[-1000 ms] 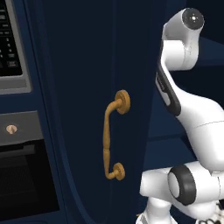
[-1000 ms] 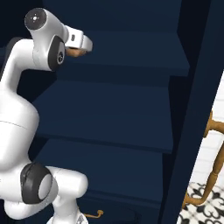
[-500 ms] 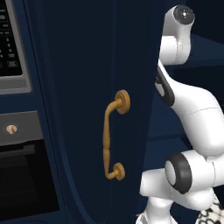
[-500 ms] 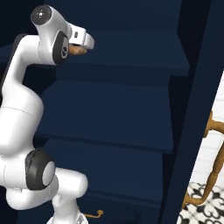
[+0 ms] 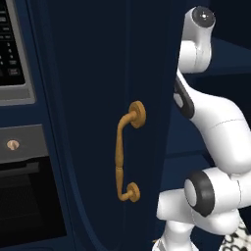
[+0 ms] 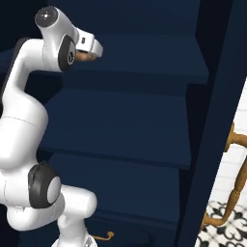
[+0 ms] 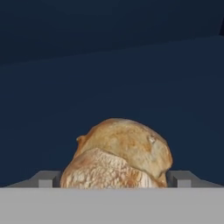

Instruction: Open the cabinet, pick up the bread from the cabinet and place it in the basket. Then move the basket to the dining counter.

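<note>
The bread (image 7: 120,155) sits between the two grey fingertips (image 7: 46,179) of the gripper (image 7: 114,179), which closes on it from both sides, above a navy shelf (image 6: 144,53) inside the cabinet (image 6: 125,125). From the right base view a tan sliver of it shows under the hand. The doors stand open, brass handles (image 5: 126,151) facing out. An oven panel (image 5: 12,54) at far left carries markings too blurred to read.

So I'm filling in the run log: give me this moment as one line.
cabinet: doors open | bread: between the fingers, at shelf level | gripper: shut on bread | basket: not placed yet
</note>
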